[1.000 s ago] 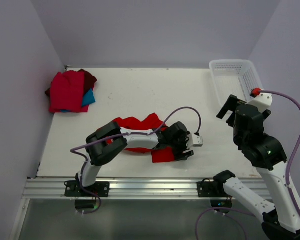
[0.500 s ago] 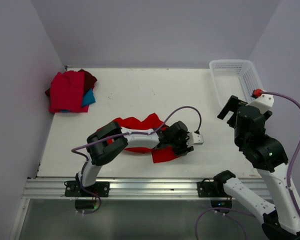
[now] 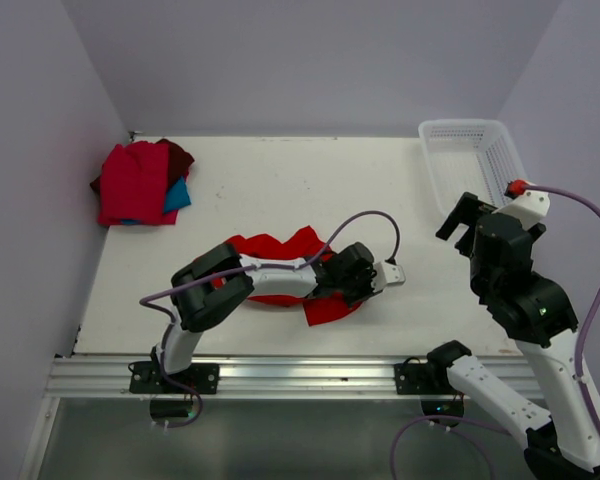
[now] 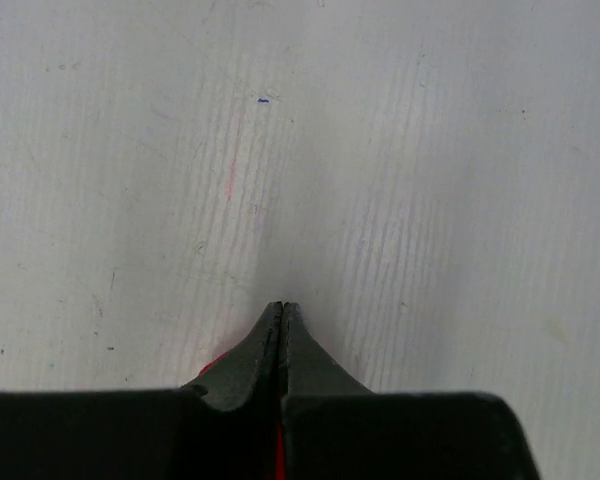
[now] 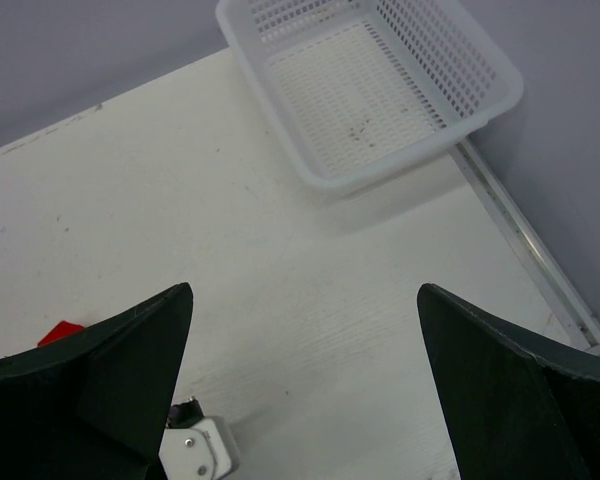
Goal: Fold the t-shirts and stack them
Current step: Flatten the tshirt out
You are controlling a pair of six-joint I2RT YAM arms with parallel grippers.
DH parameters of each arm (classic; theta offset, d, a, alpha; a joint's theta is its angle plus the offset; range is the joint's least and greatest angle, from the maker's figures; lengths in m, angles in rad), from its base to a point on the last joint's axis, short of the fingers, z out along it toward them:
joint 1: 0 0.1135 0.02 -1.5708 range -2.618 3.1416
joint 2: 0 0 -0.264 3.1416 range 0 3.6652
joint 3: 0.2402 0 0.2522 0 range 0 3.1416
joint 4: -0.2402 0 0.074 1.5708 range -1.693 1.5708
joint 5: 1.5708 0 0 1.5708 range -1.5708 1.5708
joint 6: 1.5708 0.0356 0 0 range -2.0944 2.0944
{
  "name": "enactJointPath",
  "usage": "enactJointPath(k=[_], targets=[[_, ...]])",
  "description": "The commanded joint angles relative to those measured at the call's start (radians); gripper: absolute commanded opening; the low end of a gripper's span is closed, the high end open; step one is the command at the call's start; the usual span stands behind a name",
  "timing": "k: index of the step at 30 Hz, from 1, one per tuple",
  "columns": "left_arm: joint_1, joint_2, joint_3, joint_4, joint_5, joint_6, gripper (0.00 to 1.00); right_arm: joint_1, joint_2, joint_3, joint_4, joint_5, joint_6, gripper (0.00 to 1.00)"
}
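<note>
A bright red t-shirt lies crumpled at the table's near middle, one flap spread toward the front edge. My left gripper is down on its right edge and shut on it. In the left wrist view the jaws meet at their tips, with a sliver of red cloth pinched between them. Folded t-shirts are piled at the far left: red on top, dark maroon and teal-blue showing beneath. My right gripper hangs open above the table's right side, holding nothing.
A white mesh basket stands at the far right corner, with nothing in it in the right wrist view. The left arm's purple cable loops above the shirt. The metal rail runs along the near edge.
My left gripper has gone from open to shut on the red t-shirt's right edge and moved only slightly. The right arm has barely shifted and stays open.
</note>
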Motion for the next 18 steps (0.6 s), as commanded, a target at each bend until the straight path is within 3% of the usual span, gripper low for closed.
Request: enactJointPath(k=[1,11,18], targets=[[0.002,-0.05,-0.023,-0.074,-0.059,-0.025,0.0,0.001,0.001,-0.007,0.01,0.011,-0.005,0.99],[0.002,-0.282,0.114,-0.127,-0.337,0.01,0.0,-0.001,-0.004,-0.016,0.014,0.011,-0.008,0.99],[0.002,-0.316,0.391,-0.222,-0.534,0.12,0.0,0.001,-0.004,-0.018,0.02,0.003,-0.009,0.99]])
